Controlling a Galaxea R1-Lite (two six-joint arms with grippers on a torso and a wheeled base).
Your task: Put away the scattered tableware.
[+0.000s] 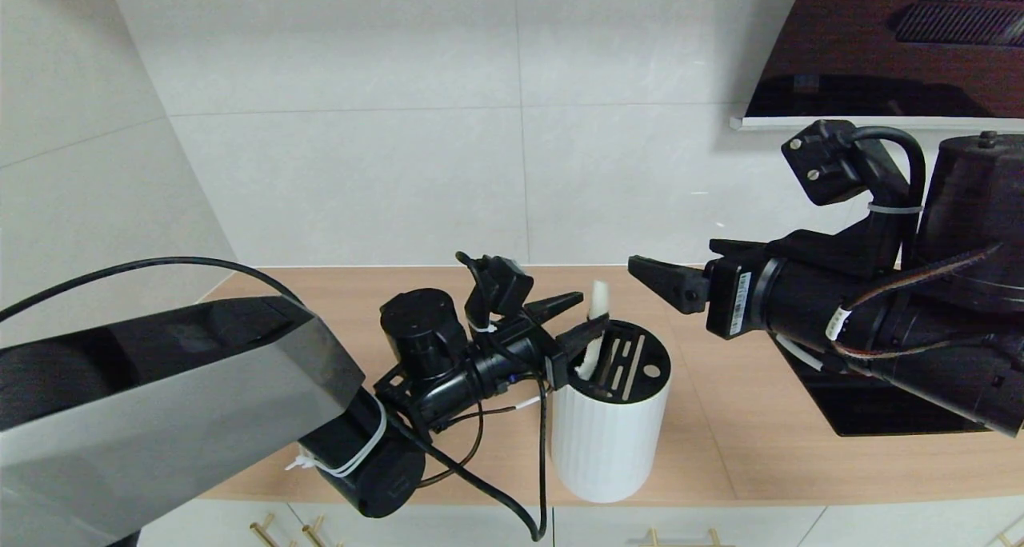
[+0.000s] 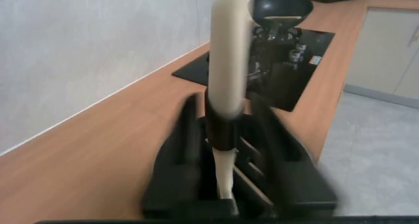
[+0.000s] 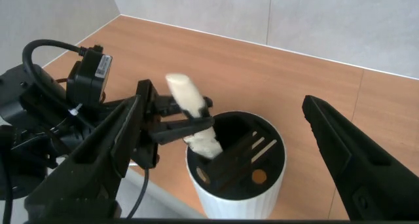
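Head view shows a wooden countertop (image 1: 736, 443) with a white tiled wall (image 1: 400, 131) behind it. A black cooktop (image 1: 872, 407) is set into the countertop toward its right end, and a dark range hood (image 1: 880, 43) hangs over that end. In the left wrist view a dark pan (image 2: 281, 8) sits on the cooktop. A white utensil holder (image 1: 608, 435) stands near the front edge of the countertop, about halfway along it. It is round like a can, with ribbed sides and a black top that has long slots and one round hole. The left gripper (image 1: 588, 315) is right over the holder's top, on the side away from the cooktop. Its two fingers are opening and letting go of a cream-handled utensil (image 1: 598, 303) between them. The utensil stands almost straight up. Its rounded handle pokes up above the fingers, and its lower end goes down into a slot of the holder. That end is hidden, so I cannot tell what kind of utensil it is. The right gripper (image 1: 670, 265) hangs in the air beside the holder, on the cooktop side, and does not touch it. Its fingers are spread wide apart and hold nothing.
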